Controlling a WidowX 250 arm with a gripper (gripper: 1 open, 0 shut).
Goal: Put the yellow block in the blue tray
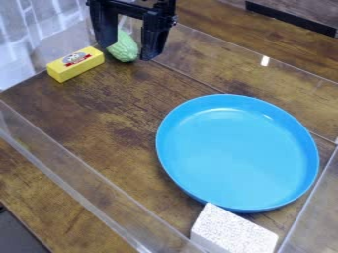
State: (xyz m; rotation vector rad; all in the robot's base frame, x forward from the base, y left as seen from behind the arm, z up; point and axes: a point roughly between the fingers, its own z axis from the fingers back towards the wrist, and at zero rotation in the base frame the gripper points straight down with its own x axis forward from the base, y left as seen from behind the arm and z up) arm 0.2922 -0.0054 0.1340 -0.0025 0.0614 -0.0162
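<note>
The yellow block (75, 63) lies flat on the dark wooden table at the upper left, a reddish mark on its top face. The blue tray (238, 151), a large round shallow dish, sits at the right of the middle with nothing in it. My gripper (132, 42) hangs at the top of the view, its two black fingers (101, 34) spread wide apart and pointing down. It is open and holds nothing. The yellow block lies just to its left and a little nearer the camera, apart from the fingers.
A green bumpy oval object (123, 46) sits between the gripper's fingers at table level. A white speckled foam block (232, 232) rests at the bottom edge, touching the tray's rim. Clear plastic walls (79, 188) fence the table on the left and front.
</note>
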